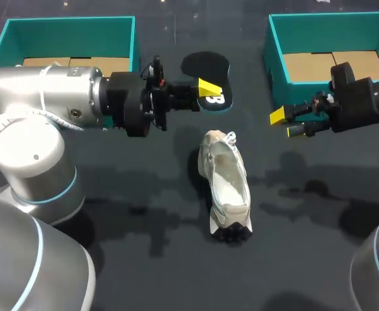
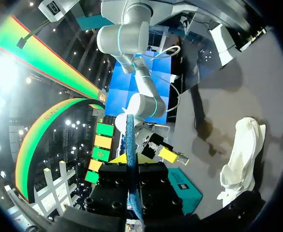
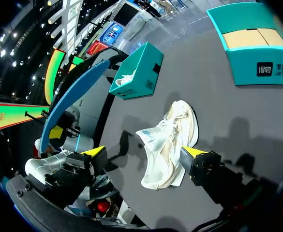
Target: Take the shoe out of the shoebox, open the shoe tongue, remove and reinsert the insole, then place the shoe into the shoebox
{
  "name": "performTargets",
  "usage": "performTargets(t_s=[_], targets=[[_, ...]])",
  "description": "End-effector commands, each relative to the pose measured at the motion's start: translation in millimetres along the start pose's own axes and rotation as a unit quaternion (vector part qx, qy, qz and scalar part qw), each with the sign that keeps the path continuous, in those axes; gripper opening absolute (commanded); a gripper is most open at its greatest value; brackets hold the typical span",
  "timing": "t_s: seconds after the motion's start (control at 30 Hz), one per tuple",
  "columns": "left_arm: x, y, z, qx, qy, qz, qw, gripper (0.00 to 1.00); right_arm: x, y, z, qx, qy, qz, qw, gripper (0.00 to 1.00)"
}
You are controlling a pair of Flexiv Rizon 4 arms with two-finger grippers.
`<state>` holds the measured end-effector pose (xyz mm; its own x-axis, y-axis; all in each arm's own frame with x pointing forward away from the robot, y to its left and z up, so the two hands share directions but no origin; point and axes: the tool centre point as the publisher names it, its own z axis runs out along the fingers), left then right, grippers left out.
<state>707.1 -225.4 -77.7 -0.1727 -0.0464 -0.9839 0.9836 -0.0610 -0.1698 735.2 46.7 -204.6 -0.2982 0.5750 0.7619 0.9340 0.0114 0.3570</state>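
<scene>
Insole (image 1: 205, 65) is out, pinched edge-on in left gripper (image 1: 210, 91), upper middle of frame. Right gripper (image 1: 286, 124) is spread wide, holding nothing, right of frame. Shoe (image 1: 227, 184) lies on table (image 1: 124, 227), centre frame, opening up, apart from both. Step looks like reinsertion; next move likely needs it lined up over the opening, the spare gripper steadying. Count: two shoes, one insole, two shoeboxes, upper left (image 1: 69, 21) and upper right (image 1: 275, 58).

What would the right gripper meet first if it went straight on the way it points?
Most likely the white shoe: it lies straight ahead of the open right gripper, in line with the gap between its fingers. How high the gripper hangs is unclear, so it might pass above.
</scene>
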Motion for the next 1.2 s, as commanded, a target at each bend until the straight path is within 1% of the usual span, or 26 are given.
performTargets(t_s=[0.03, 0.17, 0.2, 0.23, 0.3, 0.33, 0.37, 0.4, 0.47, 0.5, 0.53, 0.73, 0.83, 1.2], targets=[[1.7, -3.3, -0.9, -0.003, -0.002, 0.001, 1.000, 0.00, 0.1, 0.9, 2.2, 0.001, -0.001, 0.000, 1.000, 1.00], [1.7, -3.3, -0.9, -0.003, -0.002, 0.001, 1.000, 0.00, 0.1, 0.9, 2.2, 0.001, -0.001, 0.000, 1.000, 1.00], [3.9, -3.0, 0.7, 0.001, 0.003, 0.023, 1.000, 0.00, 0.1, 0.9, 2.2, 0.001, -0.001, 0.000, 1.000, 1.00], [7.2, -2.5, 1.6, -0.012, 0.008, 0.056, 0.998, 0.00, 0.1, 0.9, 2.2, 0.001, -0.001, 0.000, 1.000, 1.00], [13.2, -1.7, 4.3, -0.016, 0.003, 0.090, 0.996, 0.00, 3.4, 8.4, 3.1, -0.005, 0.015, 0.003, 1.000, 1.00], [17.0, -0.9, 5.8, -0.027, 0.009, 0.112, 0.993, 0.00, 4.6, 11.5, 3.9, -0.005, 0.017, 0.004, 1.000, 1.00], [20.3, -0.8, 7.2, -0.023, 0.007, 0.123, 0.992, 0.00, 5.9, 13.8, 4.1, -0.005, 0.022, 0.005, 1.000, 1.00], [23.7, -0.3, 8.4, -0.031, 0.008, 0.138, 0.990, 0.00, 6.8, 16.4, 4.0, -0.008, 0.026, 0.007, 1.000, 1.00], [29.8, 1.2, 10.5, -0.032, 0.005, 0.145, 0.989, 0.00, 8.7, 20.7, 3.9, -0.010, 0.033, 0.010, 0.999, 1.00], [32.5, 2.4, 11.4, -0.040, 0.011, 0.154, 0.987, 0.00, 9.8, 22.4, 3.2, -0.014, 0.040, 0.012, 0.999, 1.00], [35.3, 3.5, 12.3, -0.041, 0.014, 0.160, 0.986, 0.00, 10.8, 23.9, 2.6, -0.015, 0.044, 0.012, 0.999, 1.00], [45.3, 8.9, 14.7, -0.057, 0.017, 0.178, 0.982, 0.00, 15.3, 30.5, -1.5, -0.034, 0.073, 0.017, 0.997, 1.00], [46.8, 10.9, 15.5, -0.059, 0.016, 0.179, 0.982, 0.00, 16.2, 37.3, -1.0, -0.041, 0.088, 0.018, 0.995, 1.00], [46.8, 10.9, 15.5, -0.059, 0.016, 0.179, 0.982, 0.00, 16.2, 37.3, -1.0, -0.041, 0.088, 0.018, 0.995, 1.00]])
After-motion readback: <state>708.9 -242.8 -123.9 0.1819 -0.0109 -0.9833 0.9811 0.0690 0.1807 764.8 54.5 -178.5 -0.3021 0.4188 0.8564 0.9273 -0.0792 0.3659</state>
